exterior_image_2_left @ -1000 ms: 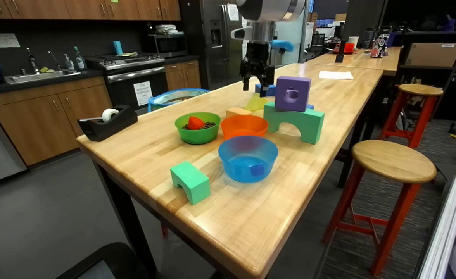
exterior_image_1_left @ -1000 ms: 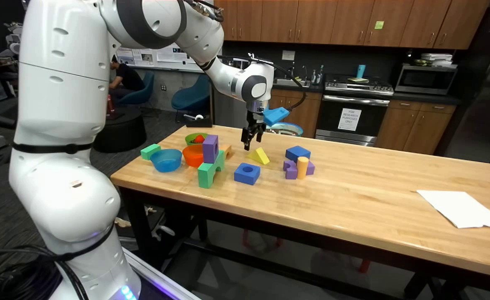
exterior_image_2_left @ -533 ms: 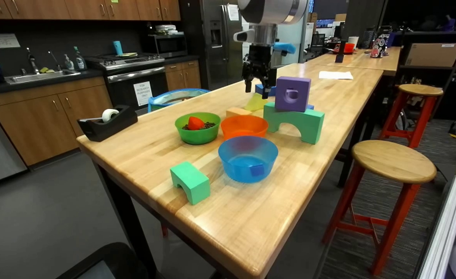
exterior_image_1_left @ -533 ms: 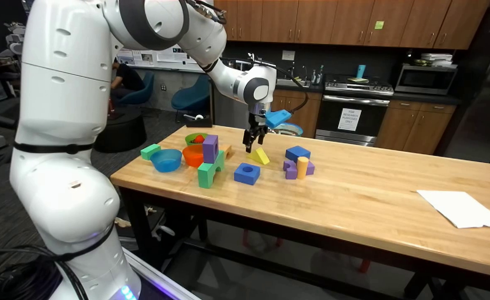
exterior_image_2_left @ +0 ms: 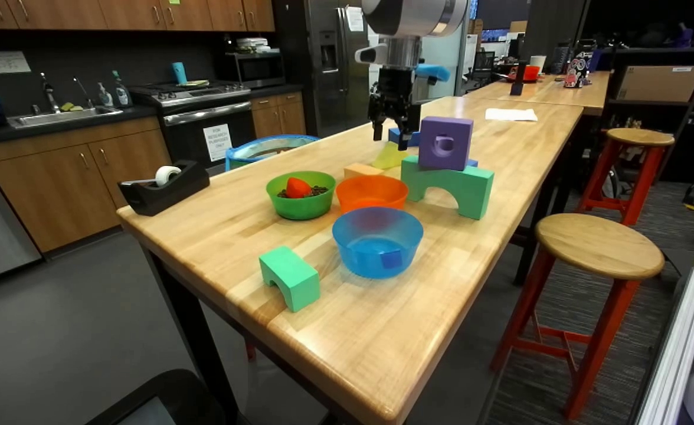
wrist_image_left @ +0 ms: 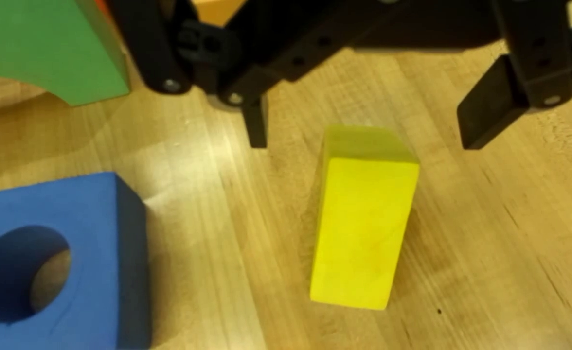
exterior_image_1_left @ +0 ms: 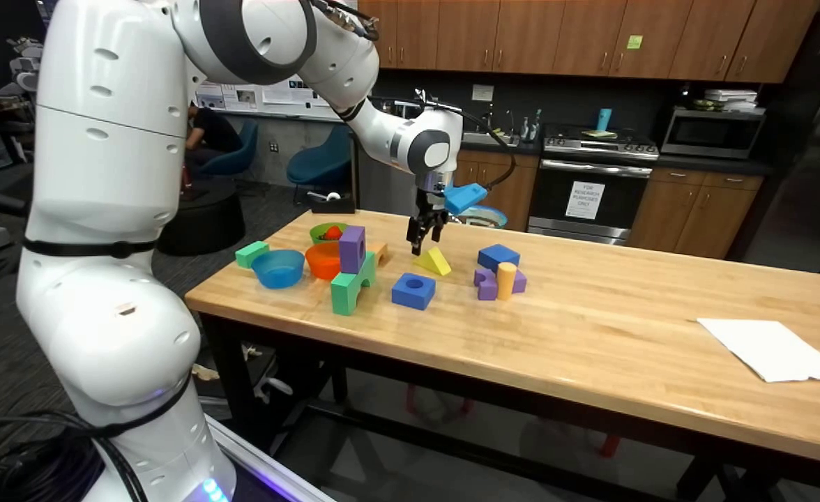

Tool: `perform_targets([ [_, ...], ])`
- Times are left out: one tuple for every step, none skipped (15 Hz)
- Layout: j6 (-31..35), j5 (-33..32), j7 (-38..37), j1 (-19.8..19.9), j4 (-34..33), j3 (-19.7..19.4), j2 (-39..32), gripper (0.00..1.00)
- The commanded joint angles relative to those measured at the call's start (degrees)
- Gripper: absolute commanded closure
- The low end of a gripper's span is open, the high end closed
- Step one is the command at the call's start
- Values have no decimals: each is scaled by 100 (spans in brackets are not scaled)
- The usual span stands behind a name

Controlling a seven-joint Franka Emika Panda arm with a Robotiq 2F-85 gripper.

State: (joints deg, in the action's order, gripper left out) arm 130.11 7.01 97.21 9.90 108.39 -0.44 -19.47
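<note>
Spread wide, the claw (wrist_image_left: 365, 140) hangs seemingly clear of the smooth yellow wedge (wrist_image_left: 364, 226); grainy wooden tabletop (wrist_image_left: 485, 243) separates its edge from a round-holed blue block (wrist_image_left: 94, 253).

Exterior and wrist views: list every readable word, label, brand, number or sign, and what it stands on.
"FOR RESEARCH PURPOSES ONLY": white paper sign on the oven door.
Any writing too small or blurred to read: notice above the sink; sheet on the refrigerator; sticky note on the upper cabinet; label on the cardboard box; wall posters.
No lettering seen: yellow triangular block; blue block with a hole.
</note>
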Motion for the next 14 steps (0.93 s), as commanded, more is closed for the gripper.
perform_targets([
  [-136,93,71,89,-197,47,-113,0],
  [-143,98,77,97,-210,46,-130,1],
  [-145,98,71,106,-229,43,-157,0],
  [-159,111,77,121,-247,46,-184,0],
  [-153,125,82,137,-256,49,-221,0],
  [-162,133,88,155,-280,53,-262,0],
  [-166,139,90,171,-304,59,-299,0],
  [-172,142,92,185,-318,64,-323,0],
  [-163,154,94,199,-333,73,-349,25],
  [-155,153,93,210,-342,78,-363,27],
  [-154,151,89,217,-361,83,-379,32],
  [-155,148,86,221,-367,84,-380,39],
  [-155,140,77,221,-373,85,-380,47],
  [-150,129,71,221,-392,84,-387,55],
])
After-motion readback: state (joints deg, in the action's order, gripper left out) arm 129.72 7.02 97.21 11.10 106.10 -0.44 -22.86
